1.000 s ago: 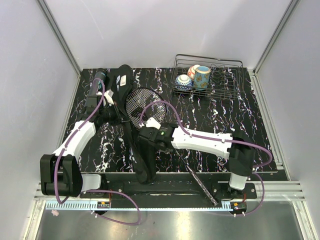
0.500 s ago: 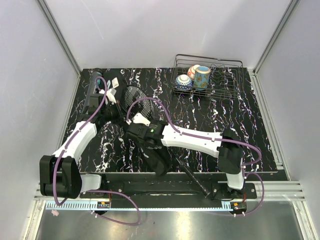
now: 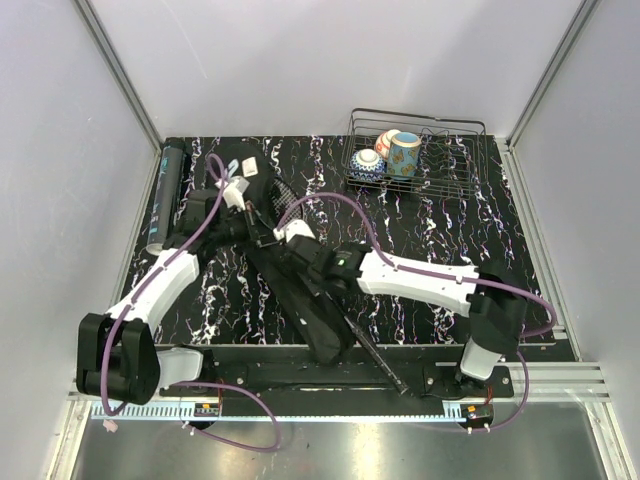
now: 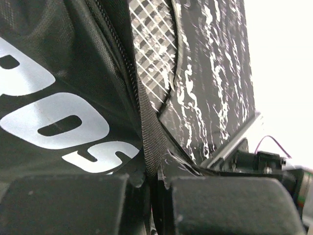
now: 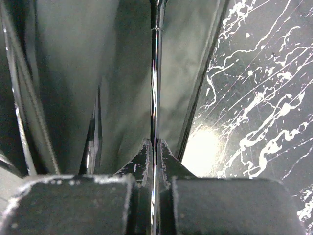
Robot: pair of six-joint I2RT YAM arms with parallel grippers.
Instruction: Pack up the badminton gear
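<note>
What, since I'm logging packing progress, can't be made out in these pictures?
Racket head: top external, largely covered by the arms and bag; left wrist, cut off by the top edge.
White bits near the far edge: top external, too small to call shuttlecocks.
Tube: top external, lettering too small, contents unseen.
Bag interior: right wrist, dark; only the racket shaft shows.

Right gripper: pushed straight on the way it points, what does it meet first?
The right gripper, shut on the racket shaft, points into the open bag. Past the shaft, the bag's grey lining looks first in line; depth is unclear.
</note>
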